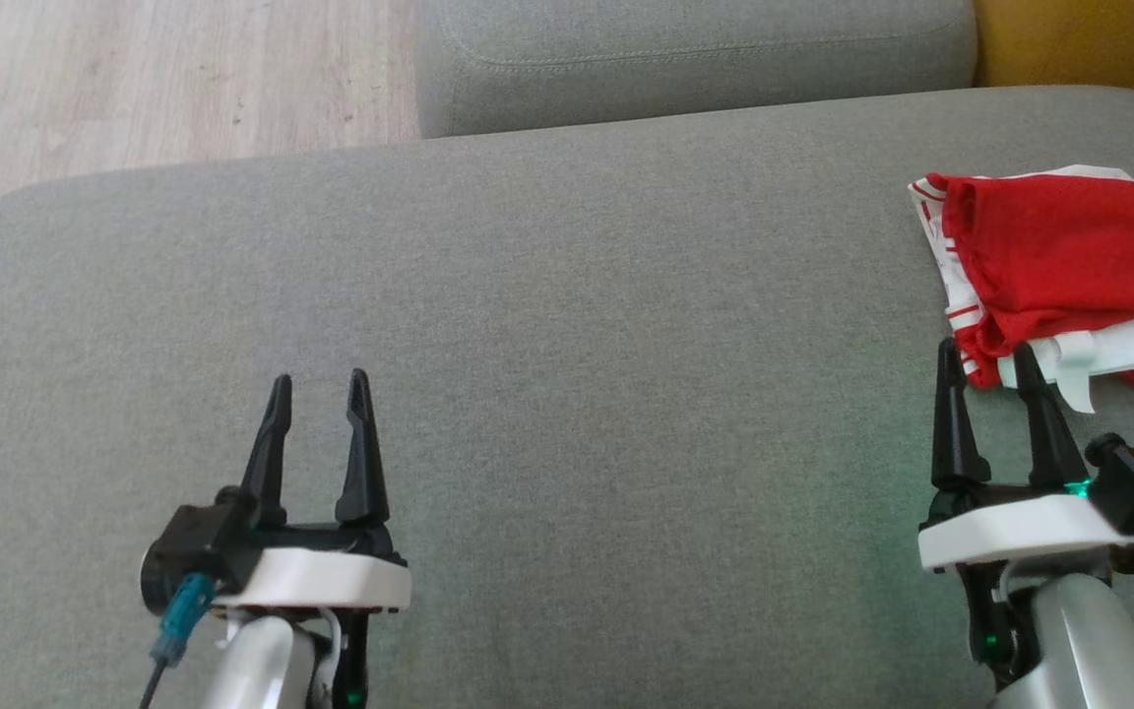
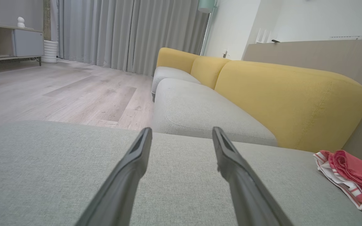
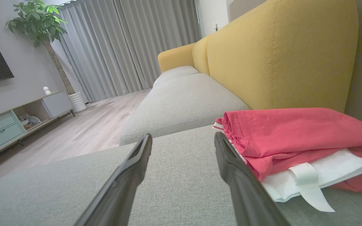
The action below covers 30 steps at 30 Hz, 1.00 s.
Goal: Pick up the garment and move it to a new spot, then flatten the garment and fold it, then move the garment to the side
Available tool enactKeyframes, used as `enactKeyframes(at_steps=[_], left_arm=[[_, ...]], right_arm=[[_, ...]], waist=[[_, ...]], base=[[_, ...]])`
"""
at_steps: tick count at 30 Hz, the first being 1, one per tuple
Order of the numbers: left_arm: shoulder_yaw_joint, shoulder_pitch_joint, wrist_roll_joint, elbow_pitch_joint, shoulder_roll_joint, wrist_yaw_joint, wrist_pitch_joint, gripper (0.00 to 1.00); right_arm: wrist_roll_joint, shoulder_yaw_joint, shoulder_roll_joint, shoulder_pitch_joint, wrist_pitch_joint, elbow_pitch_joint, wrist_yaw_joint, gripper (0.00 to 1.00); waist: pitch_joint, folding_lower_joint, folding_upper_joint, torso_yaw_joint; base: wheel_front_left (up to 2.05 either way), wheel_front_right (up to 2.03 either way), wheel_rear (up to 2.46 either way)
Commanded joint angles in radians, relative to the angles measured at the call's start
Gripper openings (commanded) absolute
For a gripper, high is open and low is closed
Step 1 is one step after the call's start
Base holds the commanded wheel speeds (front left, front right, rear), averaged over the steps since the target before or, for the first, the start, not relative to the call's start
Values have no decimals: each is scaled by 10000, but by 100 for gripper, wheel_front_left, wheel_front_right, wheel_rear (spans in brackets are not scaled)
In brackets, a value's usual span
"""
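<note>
While both grippers stand wide and hold nothing, the risk sits w/ the right gripper. Its outer finger is just beside the near edge of the garment, poss. touching it; can't tell from either view. Garment is a folded red-and-white bundle at the far right of the grey cushion, close to the yellow backrest, w/ part of it cut off by the head view's edge. Left gripper hovers over bare cushion, well apart from the garment, so no threat there.

Judging by how it lies, the fold and the shift to the side look prob. done, so the main danger now is undoing them. What could go wrong:
- Right arm swings sideways → finger catches the white strap that hangs out at the front, drags the bundle, fold opens.
- Finger slides under the top red layer, which laps loosely over the white layers → top flap lifts off.
- If a re-grip is tried: pinch takes the top layer alone, the rest sticks b/c woven cushion grips cloth → stack shears apart.
- Push toward backrest → bundle bunches up vs. it.

Safest guess: lift straight up & away first, no sideways sweep.
</note>
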Motion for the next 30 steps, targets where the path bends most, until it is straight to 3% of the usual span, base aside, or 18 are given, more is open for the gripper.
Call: enactKeyframes(at_steps=[1, 19, 20, 30], left_arm=[[399, -201, -66, -340, 62, -73, -51, 100], [481, -157, -723, -46, 62, 64, -51, 100], [139, 44, -696, 274, 6, 15, 0, 0], [254, 231, -1260, 718, 9, -44, 175, 0]], right_arm=[[71, 248, -19, -199, -134, -349, -7, 100], [254, 394, -19, -144, -136, -256, -7, 100], [225, 138, 0, 33, 0, 23, 0, 0], [852, 94, 21, 234, 198, 482, 0, 0]], waist=[[-2, 0, -1, -7], [-115, 0, -1, -108], [-115, 1, -1, -109], [-141, 1, -1, -93]], base=[[0, 0, 0], [0, 0, 0], [0, 0, 0], [0, 0, 0]])
